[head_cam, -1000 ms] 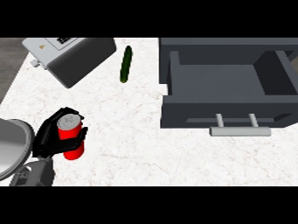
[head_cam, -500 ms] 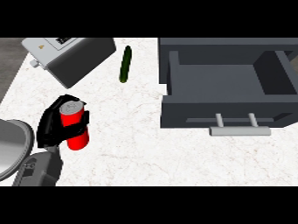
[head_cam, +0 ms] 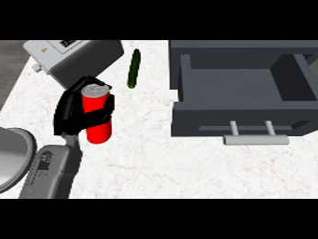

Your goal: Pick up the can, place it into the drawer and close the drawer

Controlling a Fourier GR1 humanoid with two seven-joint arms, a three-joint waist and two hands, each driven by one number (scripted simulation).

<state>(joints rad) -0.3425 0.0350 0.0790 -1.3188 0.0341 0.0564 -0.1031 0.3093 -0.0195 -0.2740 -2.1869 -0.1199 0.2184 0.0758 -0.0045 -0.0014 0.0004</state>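
Fingers (head_cam: pixel 70 108) curled round can (head_cam: pixel 96 114) | cucumber (head_cam: pixel 133 68) beyond — drawer (head_cam: pixel 247 91) open rightward

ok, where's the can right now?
In the head view the red can is left of centre over the white counter, held in the left hand. The green cucumber lies just beyond it, and the open drawer is off to its right.
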